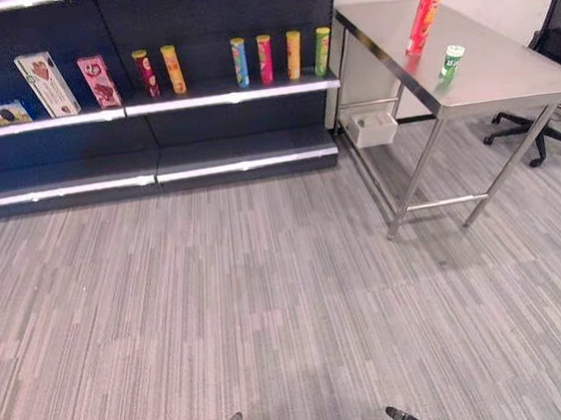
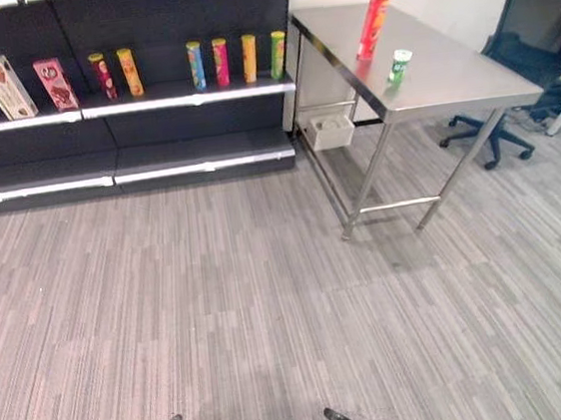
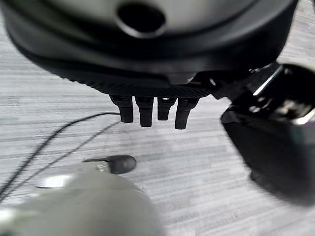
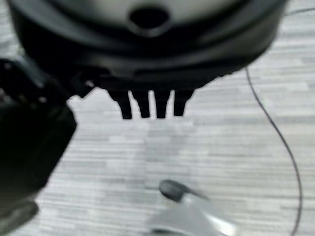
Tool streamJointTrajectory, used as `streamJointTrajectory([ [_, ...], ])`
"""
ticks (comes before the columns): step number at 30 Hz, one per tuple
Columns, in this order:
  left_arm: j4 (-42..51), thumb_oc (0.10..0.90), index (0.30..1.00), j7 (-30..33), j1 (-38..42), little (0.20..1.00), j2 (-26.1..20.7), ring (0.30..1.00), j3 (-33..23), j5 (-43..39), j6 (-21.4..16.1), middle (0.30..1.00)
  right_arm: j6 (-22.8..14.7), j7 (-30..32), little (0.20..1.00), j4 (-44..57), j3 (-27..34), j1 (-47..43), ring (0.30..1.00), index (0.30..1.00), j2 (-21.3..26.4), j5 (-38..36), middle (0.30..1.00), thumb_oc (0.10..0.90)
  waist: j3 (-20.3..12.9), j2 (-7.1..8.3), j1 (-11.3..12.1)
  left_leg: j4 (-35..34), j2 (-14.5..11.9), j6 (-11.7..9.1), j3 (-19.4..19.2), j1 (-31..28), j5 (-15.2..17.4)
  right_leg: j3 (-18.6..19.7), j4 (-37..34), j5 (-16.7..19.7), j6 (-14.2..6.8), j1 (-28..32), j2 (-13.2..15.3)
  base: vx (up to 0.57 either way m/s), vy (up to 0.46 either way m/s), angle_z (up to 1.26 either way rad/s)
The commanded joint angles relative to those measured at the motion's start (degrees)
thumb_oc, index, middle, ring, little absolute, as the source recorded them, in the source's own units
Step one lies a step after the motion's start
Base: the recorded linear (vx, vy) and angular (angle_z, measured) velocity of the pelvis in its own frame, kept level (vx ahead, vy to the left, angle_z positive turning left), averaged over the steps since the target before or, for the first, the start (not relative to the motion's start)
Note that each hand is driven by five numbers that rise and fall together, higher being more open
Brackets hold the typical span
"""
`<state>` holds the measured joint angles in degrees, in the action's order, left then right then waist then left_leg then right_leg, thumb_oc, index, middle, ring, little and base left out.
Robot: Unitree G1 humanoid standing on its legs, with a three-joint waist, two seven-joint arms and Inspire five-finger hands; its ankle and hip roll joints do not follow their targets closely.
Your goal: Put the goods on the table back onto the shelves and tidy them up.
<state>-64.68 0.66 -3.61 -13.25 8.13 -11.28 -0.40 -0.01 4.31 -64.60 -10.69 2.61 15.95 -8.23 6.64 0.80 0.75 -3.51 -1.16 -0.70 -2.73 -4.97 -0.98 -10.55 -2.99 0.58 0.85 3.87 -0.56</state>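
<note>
Counter (image 1: 507,76), right of the shelves (image 1: 229,97): one tall red tube (image 1: 423,18) and one small green-capped canister (image 1: 451,60), both upright. Left hand (image 3: 147,110) and right hand (image 4: 147,105): fingers straight, empty, well apart from the goods. Risks: a sideways nudge likely topples the tube; a knocked canister could roll off the edge.

The steel tabletop (image 1: 507,71) carries a tall red tube (image 1: 423,18) standing upright and a small green can (image 1: 452,61) nearer its front edge (the two a little apart). On the dark shelf (image 1: 229,97) stands a row of coloured tubes (image 1: 265,58), with two leaning boxes (image 1: 46,84) to their left.
</note>
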Motion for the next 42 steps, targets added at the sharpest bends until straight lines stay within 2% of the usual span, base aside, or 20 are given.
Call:
streamJointTrajectory([
  [1,0.18,0.8,0.9,-0.02,4.27,0.9,-1.22,0.9,-0.27,-1.15,-2.65,0.9,-2.18,1.05,0.9,1.92,-0.46,-2.87,0.9,0.9,2.99,-1.64,0.9,0.8,1.9,0.23,0.42,-1.49,-1.66,-3.07,-2.88,-2.22,0.5,-1.22,-2.01,-0.45,-6.91,3.04,2.74,0.0,0.0,0.0],
  [13,2.33,0.8,0.9,0.55,4.54,0.9,-1.48,0.9,-0.06,-1.61,-2.83,0.9,-2.1,1.12,0.9,3.39,-0.47,-2.64,0.9,0.9,3.75,-1.28,0.9,0.8,2.08,-0.24,0.16,-1.49,-1.65,-3.18,-2.45,-2.23,0.62,-0.9,-2.01,-0.48,-6.82,2.93,2.66,0.01,-0.008,-0.01],
  [18,2.85,0.8,0.9,0.71,4.88,0.9,-1.69,0.9,0.29,-1.78,-2.87,0.9,-2.16,0.9,0.9,2.95,0.12,-1.88,0.9,0.9,3.79,-2.17,0.9,0.8,3.3,-0.4,-0.32,-0.88,-2.02,-3.31,-2.56,-2.08,0.48,-0.41,-2.01,-0.56,-6.32,2.57,2.27,0.02,-0.049,0.0],
  [21,3.99,0.8,0.9,1.06,5.4,0.9,-2.05,0.9,0.36,-2.62,-2.94,0.9,-2.33,0.59,0.9,2.95,0.15,-1.9,0.9,0.9,3.87,-3.09,0.9,0.8,4.78,0.1,-0.54,4.84,-2.09,-3.42,-2.52,1.13,1.91,-0.01,-2.01,-0.5,-5.61,2.12,2.2,-0.02,-0.079,-0.02],
  [24,6.58,0.8,0.9,1.55,5.99,0.9,-2.66,0.9,0.79,-3.37,-3.07,0.9,-2.64,0.28,0.9,3.42,-0.11,-1.96,0.9,0.9,4.14,-4.22,0.9,0.8,6.77,0.78,-0.53,14.33,-2.13,-3.9,-1.94,6.81,2.92,0.22,-0.75,-1.31,-4.31,1.1,2.08,-0.06,-0.112,0.09],
  [26,8.51,0.8,0.9,1.96,6.32,0.9,-2.83,0.9,1.44,-3.97,-3.28,0.9,-3.02,0.25,0.9,5.14,0.17,-1.71,0.9,0.9,4.73,-5.22,0.9,0.8,9.42,1.28,-0.33,25.38,-2.62,-4.43,-0.55,14.07,-1.44,0.09,0.73,-1.91,-2.95,0.75,1.88,-0.06,-0.151,0.13],
  [27,9.04,0.8,0.9,2.07,6.38,0.9,-2.81,0.9,1.68,-4.16,-3.22,0.9,-2.93,0.45,0.9,5.7,0.06,-1.59,0.9,0.9,4.88,-5.24,0.9,0.8,9.99,1.12,-0.57,28.9,-2.81,-4.26,-0.08,16.08,-2.5,-0.09,1.38,-2.46,-2.37,0.32,1.53,-0.02,-0.095,0.12],
  [28,9.05,0.8,0.9,2.07,6.39,0.9,-2.81,0.9,1.68,-4.17,-3.21,0.9,-2.92,0.45,0.9,5.72,0.06,-1.59,0.9,0.9,4.88,-5.24,0.9,0.8,9.92,1.03,-0.65,29.16,-2.87,-4.29,0.05,16.32,-2.4,-0.18,1.44,-2.48,-2.35,0.21,1.44,0.14,-0.089,0.05],
  [29,8.79,0.8,0.9,2.49,6.29,0.9,-2.73,0.9,1.26,-4.96,-3.31,0.9,-2.55,0.51,0.9,4.78,-0.24,-1.94,0.9,0.9,4.66,-5.31,0.9,0.8,9.76,1.28,-0.18,29.24,-2.45,-3.04,-1.07,20.37,-1.63,-0.5,1.25,-3.7,-2.16,0.84,1.22,0.15,-0.057,-0.03],
  [30,8.8,0.8,0.9,2.49,6.27,0.9,-2.74,0.9,1.26,-4.96,-3.31,0.9,-2.56,0.51,0.9,4.77,-0.25,-1.93,0.9,0.9,4.65,-5.31,0.9,0.8,9.75,1.3,-0.18,29.3,-2.43,-3.0,-1.09,20.35,-1.53,-0.49,1.22,-3.74,-2.2,0.9,1.24,0.26,-0.041,0.06],
  [31,8.74,0.8,0.9,2.37,5.77,0.9,-2.46,0.9,0.89,-5.26,-3.2,0.9,-2.41,0.39,0.9,4.47,-0.3,-1.94,0.9,0.9,4.6,-5.04,0.9,0.8,9.21,1.47,0.47,25.13,-1.68,-2.44,-1.57,20.81,-0.35,-0.22,0.53,-3.93,-2.8,1.73,1.25,0.21,0.04,0.09],
  [32,8.44,0.8,0.9,2.32,5.6,0.9,-2.24,0.9,0.73,-5.15,-3.05,0.9,-2.32,0.35,0.9,4.12,-0.47,-2.23,0.9,0.9,4.56,-4.82,0.9,0.8,8.61,1.44,0.95,21.63,-1.67,-2.58,-1.42,21.04,-1.15,-0.09,-0.07,-4.1,-3.2,2.32,1.01,0.33,0.08,0.1],
  [33,7.85,0.8,0.9,2.35,5.58,0.9,-2.04,0.9,0.85,-4.83,-2.98,0.9,-2.31,0.47,0.9,3.86,-0.81,-2.51,0.9,0.9,4.5,-4.46,0.9,0.8,8.08,0.8,1.63,15.22,-2.3,-3.31,-1.16,21.99,-4.76,0.11,-1.05,-4.52,-3.69,3.55,0.29,0.34,0.091,-0.07],
  [35,6.74,0.8,0.9,2.37,5.99,0.9,-1.96,0.9,1.46,-3.7,-3.08,0.9,-2.43,0.89,0.9,3.32,-1.2,-3.3,0.9,0.9,4.7,-4.16,0.9,0.8,7.86,0.28,2.71,4.9,-3.23,-4.38,-2.75,22.82,-9.62,0.73,-2.01,-5.75,-4.18,5.91,-0.2,0.3,0.077,-0.18],
  [36,6.74,0.8,0.9,2.37,5.99,0.9,-1.96,0.9,1.46,-3.7,-3.08,0.9,-2.43,0.89,0.9,3.32,-1.2,-3.31,0.9,0.9,4.69,-4.16,0.9,0.8,7.92,0.31,2.74,4.82,-3.21,-4.38,-2.79,22.71,-9.65,0.76,-2.01,-5.76,-4.18,5.98,-0.18,0.24,0.063,-0.23],
  [37,5.56,0.8,0.9,2.38,6.49,0.9,-1.93,0.9,2.0,-1.97,-2.92,0.9,-2.39,1.18,0.9,2.66,-1.2,-3.96,0.9,0.9,4.89,-4.15,0.9,0.8,7.92,0.2,3.25,1.01,-4.04,-4.78,-4.42,24.73,-11.2,1.18,-2.01,-6.8,-4.42,7.26,-0.29,0.13,0.033,-0.19],
  [40,5.56,0.8,0.9,2.38,6.49,0.9,-1.93,0.9,2.0,-1.97,-2.92,0.9,-2.39,1.18,0.9,2.66,-1.2,-3.96,0.9,0.9,4.89,-4.15,0.9,0.8,7.98,0.23,3.28,0.93,-4.02,-4.77,-4.47,24.61,-11.23,1.21,-2.01,-6.81,-4.42,7.33,-0.26,0.28,0.118,-0.16],
  [41,1.13,0.8,0.9,1.84,4.68,0.9,-1.99,0.9,1.0,1.51,-2.78,0.9,-2.28,0.47,0.9,2.03,-1.56,-4.84,0.9,0.9,3.83,-2.97,0.9,0.8,4.09,-0.45,5.03,-1.44,-4.24,-4.76,-4.42,22.34,-14.24,5.92,-2.01,-9.38,-5.26,11.75,0.16,0.71,0.322,-0.57],
  [42,1.13,0.8,0.9,1.83,4.67,0.9,-2.01,0.9,1.0,1.52,-2.78,0.9,-2.28,0.47,0.9,2.04,-1.56,-4.83,0.9,0.9,3.81,-2.97,0.9,0.8,4.15,-0.36,5.13,-1.46,-4.2,-4.76,-4.55,22.21,-14.2,6.01,-2.01,-9.42,-5.27,11.83,0.26,1.04,0.497,-0.76],
])
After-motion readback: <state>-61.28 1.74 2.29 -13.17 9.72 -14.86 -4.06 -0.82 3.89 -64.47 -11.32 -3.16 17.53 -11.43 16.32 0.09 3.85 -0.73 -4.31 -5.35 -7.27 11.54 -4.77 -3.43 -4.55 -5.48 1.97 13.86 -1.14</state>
